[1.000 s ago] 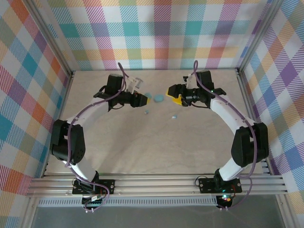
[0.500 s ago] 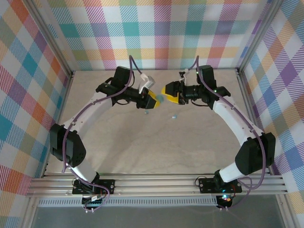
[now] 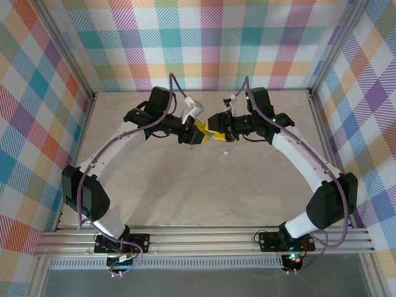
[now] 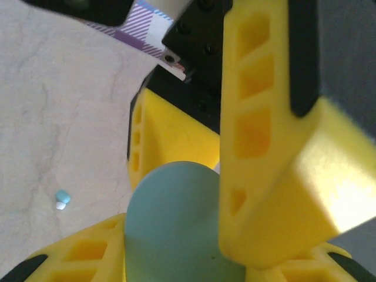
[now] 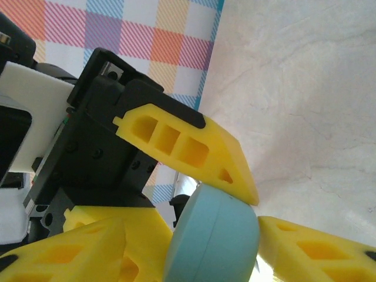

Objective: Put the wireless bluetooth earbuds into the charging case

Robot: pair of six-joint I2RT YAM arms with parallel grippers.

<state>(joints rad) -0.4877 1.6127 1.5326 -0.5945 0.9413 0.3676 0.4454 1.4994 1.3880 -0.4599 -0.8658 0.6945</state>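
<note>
Your left pincer is clamped and your right pincer is closing on the teal charging case while an earbud lies loose on the desk nearby, so uneven pulling could twist the case free and drop it.

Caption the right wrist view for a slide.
Right gripper closes in as left gripper clasps one teal case above the table.
</note>
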